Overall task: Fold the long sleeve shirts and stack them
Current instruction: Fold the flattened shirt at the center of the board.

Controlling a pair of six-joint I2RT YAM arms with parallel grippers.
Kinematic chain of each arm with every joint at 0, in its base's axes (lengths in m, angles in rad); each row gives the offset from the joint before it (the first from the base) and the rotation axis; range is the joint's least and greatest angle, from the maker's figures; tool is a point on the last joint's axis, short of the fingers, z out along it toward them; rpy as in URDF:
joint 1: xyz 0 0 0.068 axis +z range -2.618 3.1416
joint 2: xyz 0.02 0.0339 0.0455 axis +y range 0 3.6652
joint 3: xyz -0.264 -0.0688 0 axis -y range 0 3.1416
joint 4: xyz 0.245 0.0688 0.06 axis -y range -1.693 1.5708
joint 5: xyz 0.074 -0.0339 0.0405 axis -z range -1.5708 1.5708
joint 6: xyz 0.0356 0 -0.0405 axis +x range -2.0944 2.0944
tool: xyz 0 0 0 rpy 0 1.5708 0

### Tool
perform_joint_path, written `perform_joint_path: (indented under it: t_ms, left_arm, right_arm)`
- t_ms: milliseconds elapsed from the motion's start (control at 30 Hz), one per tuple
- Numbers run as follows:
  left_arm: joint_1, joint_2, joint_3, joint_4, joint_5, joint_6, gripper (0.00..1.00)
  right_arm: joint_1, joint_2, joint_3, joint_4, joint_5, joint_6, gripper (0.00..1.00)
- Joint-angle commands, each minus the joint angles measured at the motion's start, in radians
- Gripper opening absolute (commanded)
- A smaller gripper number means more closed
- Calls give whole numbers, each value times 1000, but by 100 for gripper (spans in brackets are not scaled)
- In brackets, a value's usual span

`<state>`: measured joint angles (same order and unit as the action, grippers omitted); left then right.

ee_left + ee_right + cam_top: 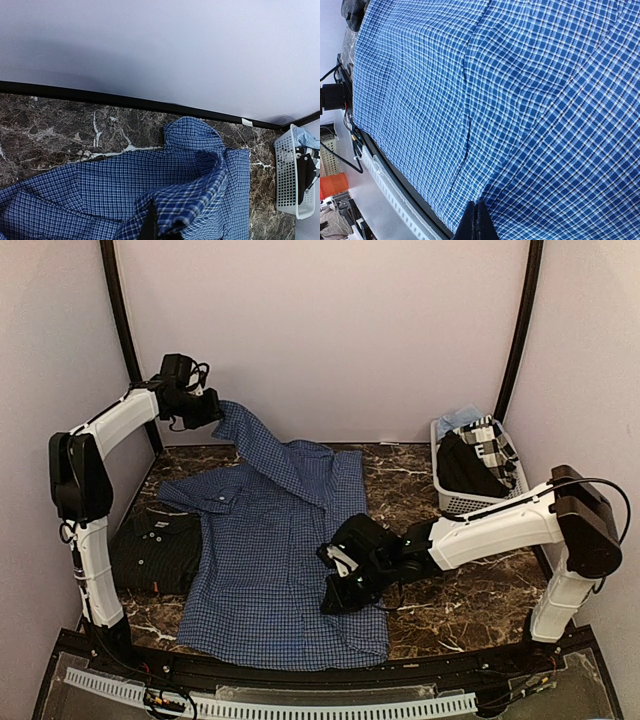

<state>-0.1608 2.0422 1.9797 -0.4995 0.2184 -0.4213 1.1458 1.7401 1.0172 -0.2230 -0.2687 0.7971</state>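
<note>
Toward the near edge of the table [480, 595], my right gripper [345, 585] is pinched shut on the right edge of the blue checked shirt [265, 560], which lies spread and unfolded across the middle. Left of it, the near-black shirt [160, 550] sits already folded. At the far left, my left gripper [205, 412] pinches the blue shirt's raised sleeve end, so I judge its folding barely begun and stacking not yet done.

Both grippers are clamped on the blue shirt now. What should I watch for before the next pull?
1. The left gripper holds only a small bunch of the blue shirt in the air; it may slip out.
2. The blue shirt overlaps the folded dark shirt; dragging may disturb it.
3. The right gripper pinches near the hem; opposed pulls could bunch the cloth.
</note>
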Motion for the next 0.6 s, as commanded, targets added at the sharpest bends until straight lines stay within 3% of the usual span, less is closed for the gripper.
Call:
perform_joint_path:
  t_ms: [0, 567]
  left_arm:
    - [5, -69, 6, -9, -21, 19, 0]
    - [6, -224, -141, 35, -36, 6, 0]
  right_arm:
    - [8, -18, -17, 60, -29, 2, 0]
    - [34, -2, -63, 111, -65, 28, 0]
